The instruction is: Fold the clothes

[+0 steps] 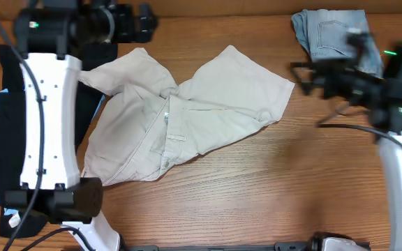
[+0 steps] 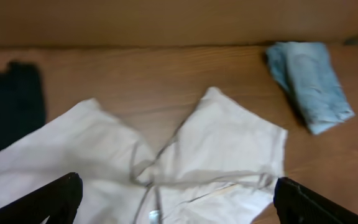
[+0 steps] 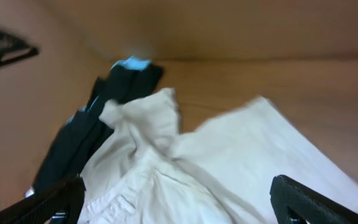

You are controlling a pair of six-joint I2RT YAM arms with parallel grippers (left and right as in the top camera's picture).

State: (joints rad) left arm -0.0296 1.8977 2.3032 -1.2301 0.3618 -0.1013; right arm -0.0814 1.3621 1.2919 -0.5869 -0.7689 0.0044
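Left claw [image 2: 176,182] is spread wide with nothing in it. On its wrist cam I only get the two fingers poking in at the bottom corners, and it doesn't look to be touching any cloth. It's sitting up at the far left of the desk [image 1: 271,181], looking down across the khaki shorts [image 1: 187,118]. Right claw [image 3: 178,183] is the same deal, wide and empty, hanging over the right side of the desk and pointed back toward the shorts, clear of them. The shorts are lying unfolded and pretty rumpled a bit left of center, with the two legs splayed in a V toward the far edge and the waist bunched up where they meet. Their left side runs right up against the black pile [image 1: 5,139] with the light-blue trim, which is mostly tucked under my left arm in the overhead. The denim shorts [image 1: 330,31] sit folded in the far right corner, well apart from the khakis, with the right arm partly covering them.
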